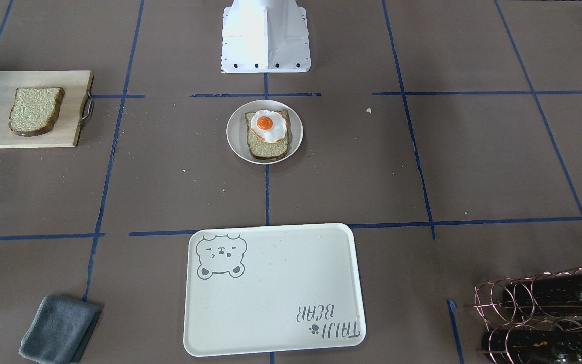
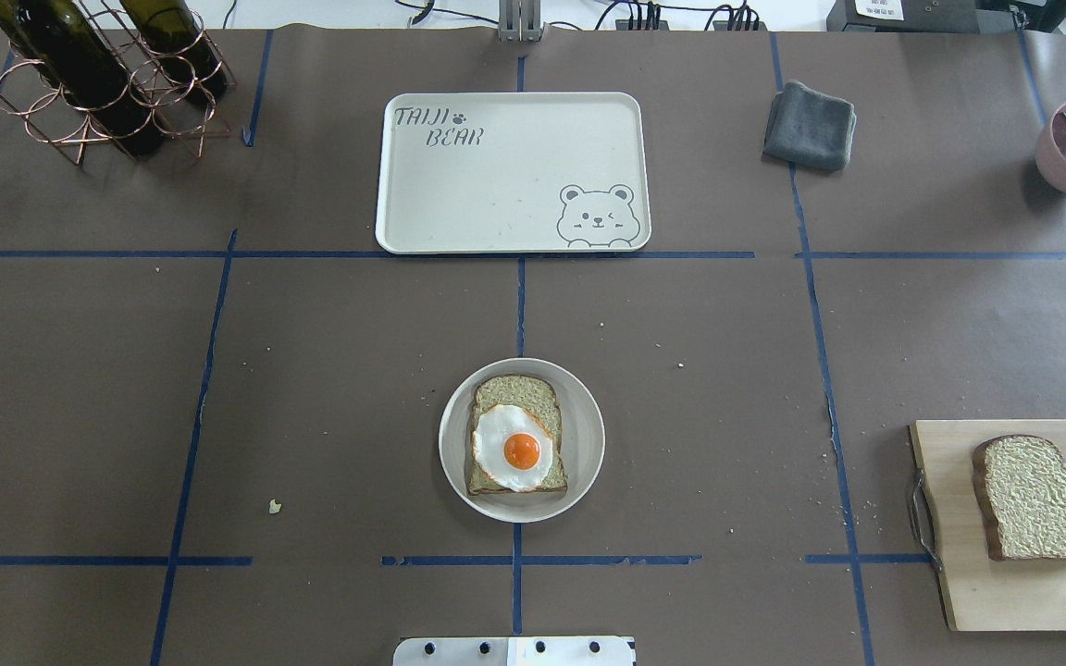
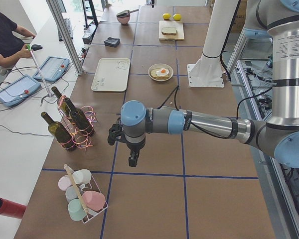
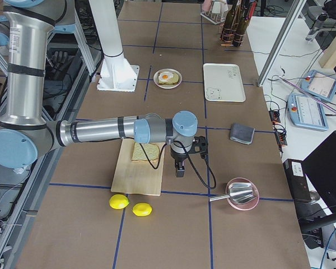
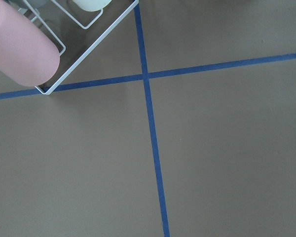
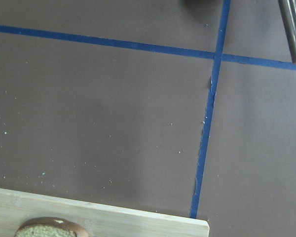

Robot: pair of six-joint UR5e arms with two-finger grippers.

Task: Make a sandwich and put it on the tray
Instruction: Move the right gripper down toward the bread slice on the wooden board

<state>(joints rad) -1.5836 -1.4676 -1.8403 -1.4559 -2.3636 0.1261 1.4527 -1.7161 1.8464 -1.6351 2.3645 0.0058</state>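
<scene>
Egg (image 2: 522, 450) sat on one slice (image 2: 514, 390) in the plate (image 2: 590, 435), mid-table. Second slice (image 2: 1033, 499) lay on the board (image 2: 977, 592), near the right gripper (image 4: 180, 169). Tray (image 2: 496, 185) held no food. Left gripper (image 3: 133, 160) hung well apart. Could not tell either gripper's fingers. Risks, judged: the off-centre egg might slide when capped, and the stack might shear in transfer.
</scene>
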